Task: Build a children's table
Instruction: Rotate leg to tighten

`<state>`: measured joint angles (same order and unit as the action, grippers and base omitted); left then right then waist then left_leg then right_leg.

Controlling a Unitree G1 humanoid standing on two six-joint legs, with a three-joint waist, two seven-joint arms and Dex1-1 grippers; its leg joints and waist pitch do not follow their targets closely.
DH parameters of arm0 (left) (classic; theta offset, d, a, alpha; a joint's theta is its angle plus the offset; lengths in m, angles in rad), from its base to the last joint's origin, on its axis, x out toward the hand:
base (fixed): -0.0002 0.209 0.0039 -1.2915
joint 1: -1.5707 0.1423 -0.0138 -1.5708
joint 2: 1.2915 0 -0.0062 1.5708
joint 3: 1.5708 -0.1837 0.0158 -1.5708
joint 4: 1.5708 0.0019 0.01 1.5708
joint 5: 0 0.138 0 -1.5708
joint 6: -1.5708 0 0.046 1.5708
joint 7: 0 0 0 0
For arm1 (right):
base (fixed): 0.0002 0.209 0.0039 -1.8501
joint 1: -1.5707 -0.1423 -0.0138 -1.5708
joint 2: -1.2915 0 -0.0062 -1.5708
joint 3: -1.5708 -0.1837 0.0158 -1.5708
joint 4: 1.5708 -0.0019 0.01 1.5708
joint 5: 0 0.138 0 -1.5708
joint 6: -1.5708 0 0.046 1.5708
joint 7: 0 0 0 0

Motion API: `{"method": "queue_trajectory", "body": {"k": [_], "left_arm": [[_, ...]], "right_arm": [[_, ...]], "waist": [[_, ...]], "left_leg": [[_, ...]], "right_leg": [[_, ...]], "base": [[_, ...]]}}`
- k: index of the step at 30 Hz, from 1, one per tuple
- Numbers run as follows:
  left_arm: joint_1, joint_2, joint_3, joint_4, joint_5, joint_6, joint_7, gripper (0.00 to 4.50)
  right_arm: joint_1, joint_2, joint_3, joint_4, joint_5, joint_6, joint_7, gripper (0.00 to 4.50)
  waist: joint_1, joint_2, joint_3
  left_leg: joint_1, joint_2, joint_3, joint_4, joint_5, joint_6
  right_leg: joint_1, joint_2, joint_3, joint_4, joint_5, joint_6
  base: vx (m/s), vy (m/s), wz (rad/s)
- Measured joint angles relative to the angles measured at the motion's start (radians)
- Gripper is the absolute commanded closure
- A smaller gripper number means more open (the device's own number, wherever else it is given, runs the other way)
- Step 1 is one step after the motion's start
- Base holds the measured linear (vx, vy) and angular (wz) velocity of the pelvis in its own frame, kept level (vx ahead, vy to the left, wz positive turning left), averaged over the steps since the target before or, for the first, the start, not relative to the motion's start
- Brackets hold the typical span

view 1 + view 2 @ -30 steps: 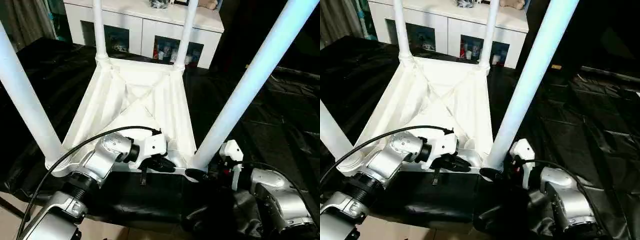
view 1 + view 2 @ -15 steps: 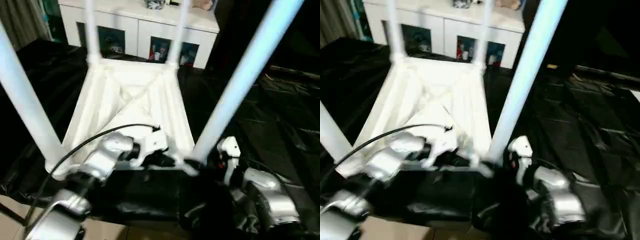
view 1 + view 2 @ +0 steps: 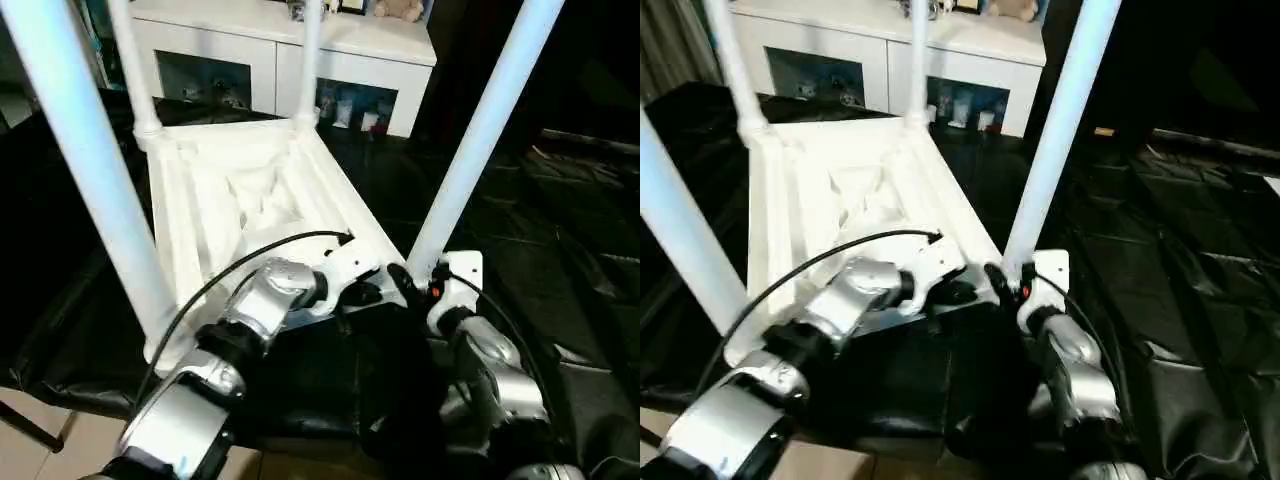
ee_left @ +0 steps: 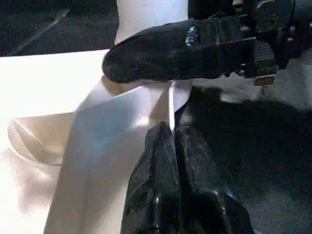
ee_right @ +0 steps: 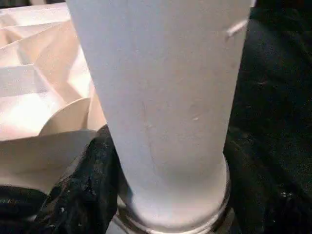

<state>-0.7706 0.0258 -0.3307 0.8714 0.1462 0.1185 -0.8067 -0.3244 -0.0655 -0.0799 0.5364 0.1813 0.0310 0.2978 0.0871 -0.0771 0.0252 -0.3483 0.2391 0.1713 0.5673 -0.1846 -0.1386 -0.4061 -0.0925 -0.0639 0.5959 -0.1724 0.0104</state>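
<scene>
Children's table (image 3: 240,195) upside down on black sheet (image 3: 560,230), four legs up, near right leg (image 3: 478,140) seated in socket just ahead of right gripper (image 5: 161,195). Right fingers spread around that leg's base, one at each side. Left gripper (image 4: 168,141) pressed shut, tips at near rim beside same corner.

Risk: uneven pull tilting leg or dragging whole table off sheet edge.

Both forearms reaching forward, converging on one corner.

Our table (image 3: 250,200) lies upside down, four legs up. Both grippers are at its near-right corner (image 3: 470,150), nearly touching.
</scene>
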Motion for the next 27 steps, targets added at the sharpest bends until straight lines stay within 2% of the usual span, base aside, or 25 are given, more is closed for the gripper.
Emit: {"method": "queue_trajectory", "body": {"k": [5,6,9,11,14,21,27], "left_arm": [[-0.003,0.003,0.0,0.009,0.004,-0.022,-0.005,4.5],[-0.002,0.007,0.0,0.008,0.003,-0.027,-0.013,4.5],[0.004,0.017,-0.001,-0.003,0.003,-0.038,-0.041,4.5],[0.014,0.033,-0.001,-0.019,0.001,-0.05,-0.067,4.5],[0.018,0.048,-0.003,-0.023,0.002,-0.064,-0.087,4.5],[0.075,0.134,-0.021,-0.115,-0.027,-0.118,-0.283,4.5],[0.12,0.184,-0.032,-0.195,-0.043,-0.12,-0.391,4.5]], "right_arm": [[-0.004,0.001,-0.002,0.016,0.003,-0.029,0.012,1.86],[0.0,-0.001,-0.002,0.014,0.008,-0.033,0.024,1.3],[0.03,-0.034,0.001,-0.019,0.027,-0.028,0.116,1.08],[0.059,-0.088,0.021,-0.066,0.041,-0.009,0.204,0.79],[0.07,-0.141,0.042,-0.117,0.052,0.005,0.297,0.6],[0.18,-0.351,0.098,-0.287,0.082,0.001,0.586,0.6],[0.202,-0.368,0.151,-0.297,0.043,-0.003,0.636,0.6]], "waist": [[0.0,0.005,0.003],[0.0,0.006,0.003],[0.001,0.007,0.004],[0.001,0.007,0.005],[0.0,0.007,0.005],[0.008,0.007,0.006],[0.01,0.005,0.006]], "left_leg": [[0.0,0.0,0.0,0.0,0.0,0.0],[0.0,0.0,0.0,-0.001,0.0,0.0],[0.0,0.0,0.0,-0.002,0.0,0.0],[0.0,0.0,0.0,-0.002,0.0,0.0],[0.0,0.0,0.0,-0.002,0.0,0.0],[0.0,0.0,0.0,-0.003,0.0,0.0],[-0.001,0.0,0.0,-0.002,0.0,0.0]], "right_leg": [[0.0,0.0,0.0,0.0,0.001,-0.001],[0.0,0.0,0.0,0.0,0.0,-0.001],[0.0,0.0,-0.001,0.0,0.0,0.0],[0.0,0.0,0.0,-0.001,0.0,0.0],[0.0,0.0,-0.001,0.0,0.0,0.0],[0.0,0.0,-0.001,-0.001,-0.003,0.005],[0.0,-0.001,-0.001,-0.001,-0.003,0.005]], "base": [[0.0,0.0,0.0],[0.0,0.0,0.0],[0.0,0.0,0.0],[0.0,0.0,0.0],[0.0,0.0,0.0],[0.0,0.0,0.0],[0.0,0.0,0.0]]}}
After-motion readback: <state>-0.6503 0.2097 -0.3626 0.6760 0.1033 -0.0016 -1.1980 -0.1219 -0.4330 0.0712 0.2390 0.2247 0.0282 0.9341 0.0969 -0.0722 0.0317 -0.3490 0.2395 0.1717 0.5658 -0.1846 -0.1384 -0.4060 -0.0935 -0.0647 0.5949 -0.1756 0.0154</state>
